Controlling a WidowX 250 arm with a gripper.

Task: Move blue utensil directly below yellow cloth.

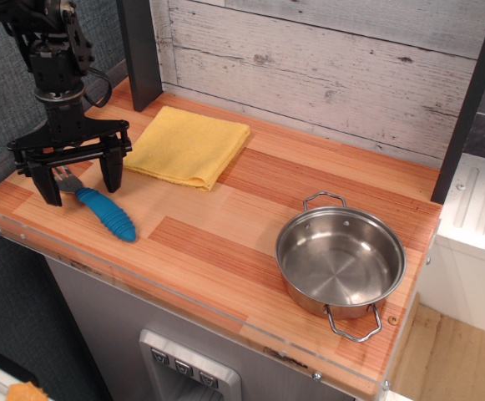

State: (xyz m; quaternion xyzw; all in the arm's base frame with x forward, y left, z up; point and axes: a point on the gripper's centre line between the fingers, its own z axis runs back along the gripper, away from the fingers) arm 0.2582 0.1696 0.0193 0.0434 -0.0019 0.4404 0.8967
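Note:
The blue utensil (104, 215) is a small fork with a ribbed blue handle and a silver head, lying on the wooden counter at the front left. The yellow cloth (188, 144) lies folded behind it and to its right, near the back wall. My gripper (82, 189) hangs just above the fork's head end, its two black fingers spread wide to either side of it. It is open and holds nothing.
A round steel pot (340, 256) with wire handles stands at the front right. A dark post (138, 50) rises behind the cloth by the plank wall. The counter's front edge (184, 305) has a clear plastic lip.

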